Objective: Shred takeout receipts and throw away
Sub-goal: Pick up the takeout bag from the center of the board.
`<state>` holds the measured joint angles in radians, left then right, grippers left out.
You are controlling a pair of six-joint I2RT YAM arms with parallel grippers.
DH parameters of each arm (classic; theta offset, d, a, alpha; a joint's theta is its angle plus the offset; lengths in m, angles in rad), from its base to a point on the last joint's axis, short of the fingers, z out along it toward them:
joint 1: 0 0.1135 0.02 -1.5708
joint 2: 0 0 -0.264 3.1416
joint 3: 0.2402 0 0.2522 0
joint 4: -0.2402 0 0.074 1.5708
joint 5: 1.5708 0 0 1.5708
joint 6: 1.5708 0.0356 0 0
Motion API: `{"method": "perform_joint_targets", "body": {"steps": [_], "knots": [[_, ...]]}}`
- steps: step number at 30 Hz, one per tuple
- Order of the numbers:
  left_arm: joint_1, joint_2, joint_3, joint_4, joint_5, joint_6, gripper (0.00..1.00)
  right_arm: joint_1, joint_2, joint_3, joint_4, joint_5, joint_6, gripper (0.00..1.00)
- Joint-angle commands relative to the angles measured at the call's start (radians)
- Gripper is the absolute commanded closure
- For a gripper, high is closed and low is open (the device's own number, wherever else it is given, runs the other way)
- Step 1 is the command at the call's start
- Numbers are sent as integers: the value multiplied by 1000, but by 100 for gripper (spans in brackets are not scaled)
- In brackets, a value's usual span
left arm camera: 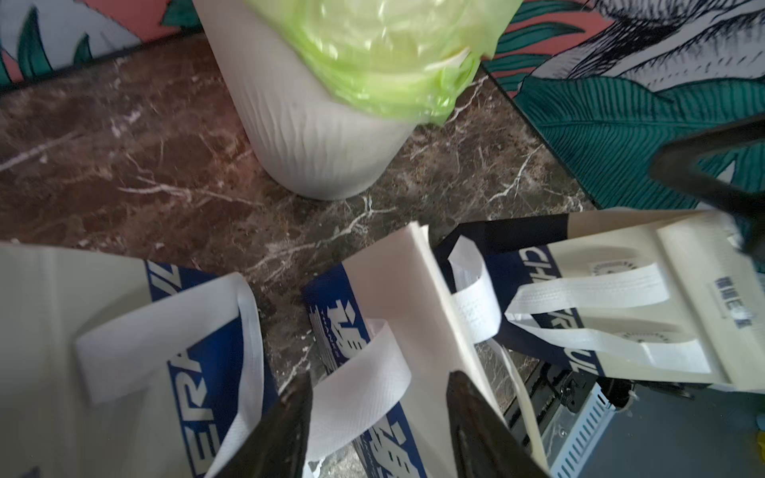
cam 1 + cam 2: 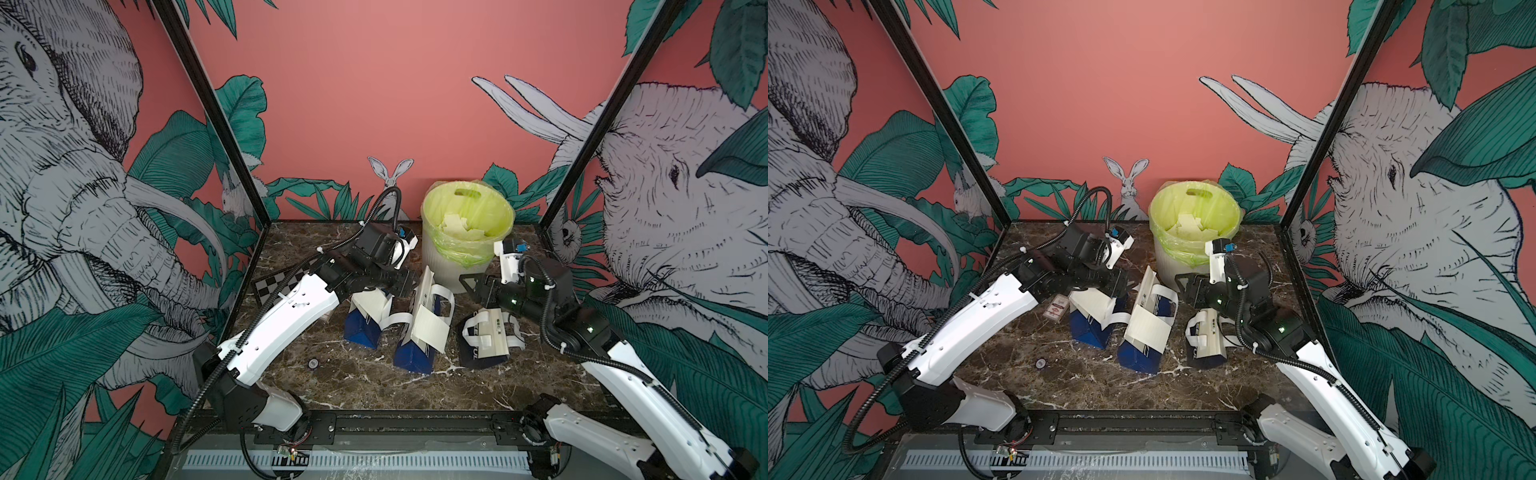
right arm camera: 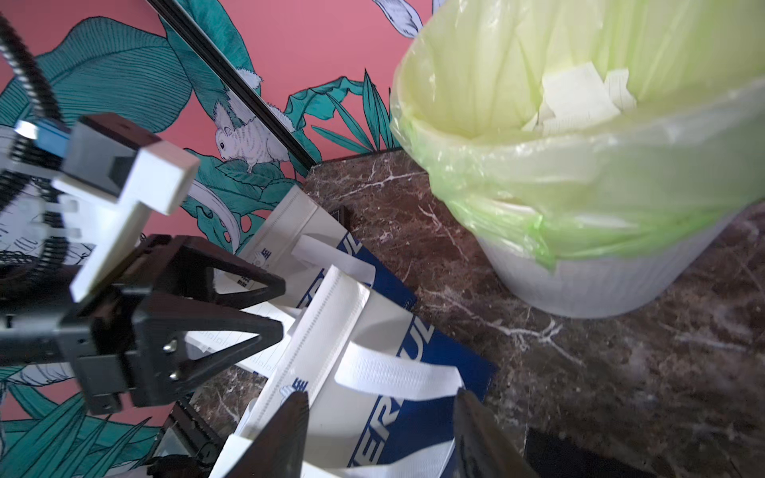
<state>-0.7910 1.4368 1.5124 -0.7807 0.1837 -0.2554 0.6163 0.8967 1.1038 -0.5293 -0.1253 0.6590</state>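
Clearly left end effector (image 1: 378, 378) spread, right end effector (image 3: 381, 395) spread; receipt (image 2: 370, 307) part-hidden.

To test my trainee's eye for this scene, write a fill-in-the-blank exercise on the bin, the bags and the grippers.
1. The white bin is lined with a ___ plastic bag.
2. Inside it lie white pieces of ___.
3. ___ blue-and-white bags lie on the marble table.
4. The left gripper and the right gripper both have their jaws ___, gripping nothing.

Missing words: green; paper; Three; open.
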Motion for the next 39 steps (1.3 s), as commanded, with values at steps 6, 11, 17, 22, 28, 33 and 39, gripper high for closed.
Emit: {"method": "perform_joint_targets", "body": {"steps": [6,11,17,22,28,33,39], "knots": [[-11,-38,-17,82,31,-98,44,168,5,10,-33,102,208,47],[-11,-103,-11,74,-100,-94,38,282,22,13,-54,199,252,46],[-24,-113,-54,149,108,-123,35,403,34,37,-112,279,302,45],[-50,-75,-53,87,55,-105,35,441,29,-7,-124,290,352,42],[-70,-35,-50,72,27,-103,39,443,1,-76,-71,294,392,40],[-71,-16,-104,124,78,-134,50,443,-15,-125,-30,296,408,36],[-71,-8,-123,155,81,-162,76,442,-7,-111,-12,293,389,31]]}}
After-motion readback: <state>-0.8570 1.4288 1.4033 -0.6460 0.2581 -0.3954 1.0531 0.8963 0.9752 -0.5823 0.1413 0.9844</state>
